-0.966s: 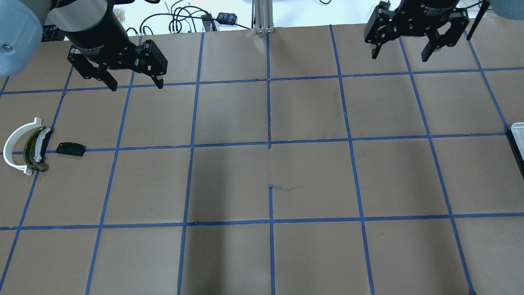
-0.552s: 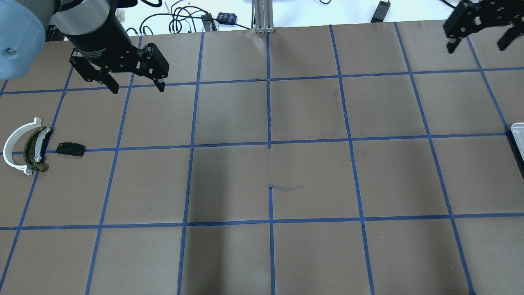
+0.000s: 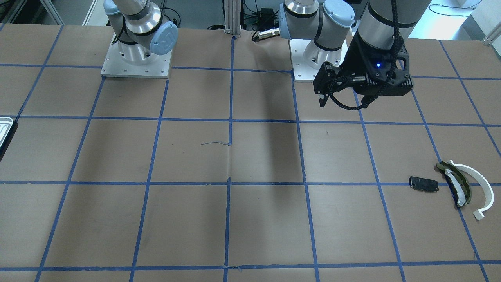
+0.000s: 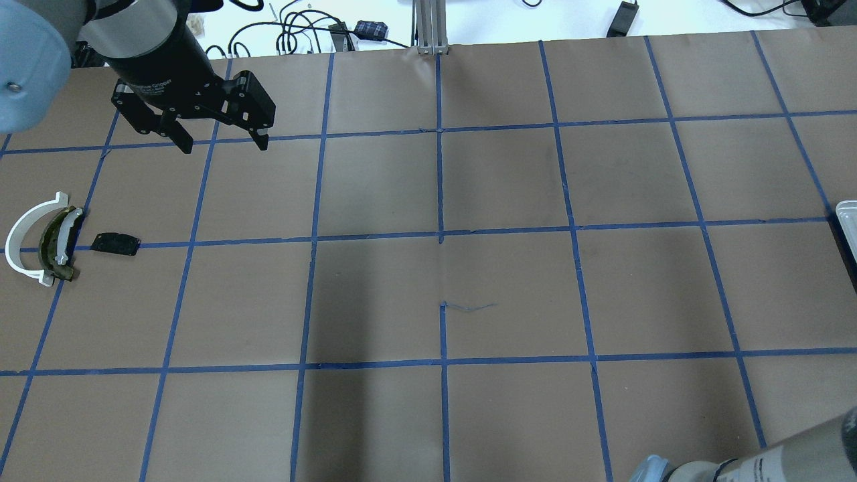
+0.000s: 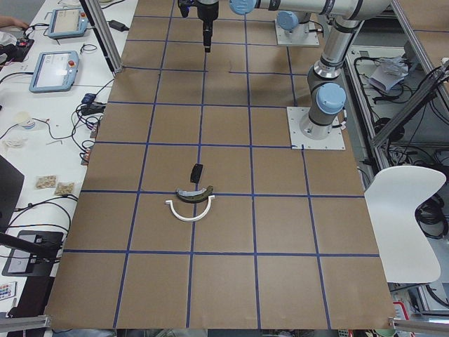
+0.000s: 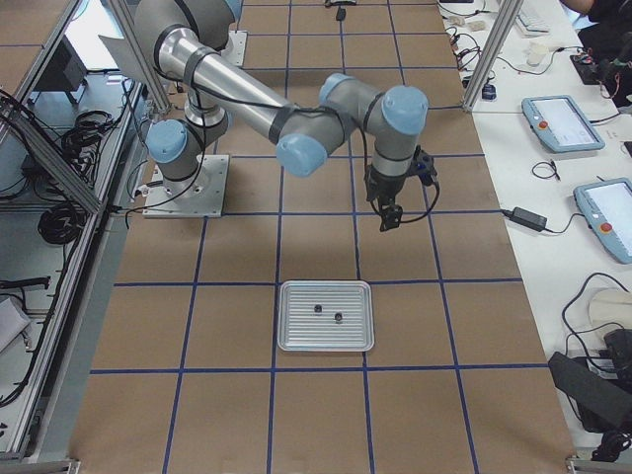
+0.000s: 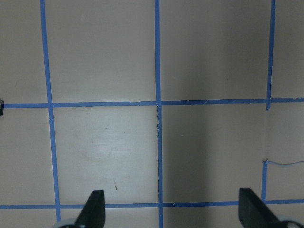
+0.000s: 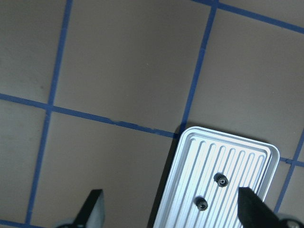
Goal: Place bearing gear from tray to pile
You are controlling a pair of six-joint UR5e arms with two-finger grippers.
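Two bearing gears, tiny and black, lie in the ridged silvery tray, also seen in the exterior right view. My right gripper is open and empty, high above the table just beside the tray; it also shows in the exterior right view. The pile sits at the table's left end: a white arc, an olive curved piece and a black plate. My left gripper is open and empty, hovering behind and to the right of the pile.
The brown table carries a blue tape grid. Only the tray's corner shows at the overhead view's right edge. My right forearm crosses the lower right corner. Cables and a metal post lie beyond the far edge.
My right gripper has moved right, out of the overhead view, to beside the tray; its forearm now shows at the lower right. My left gripper has barely shifted.
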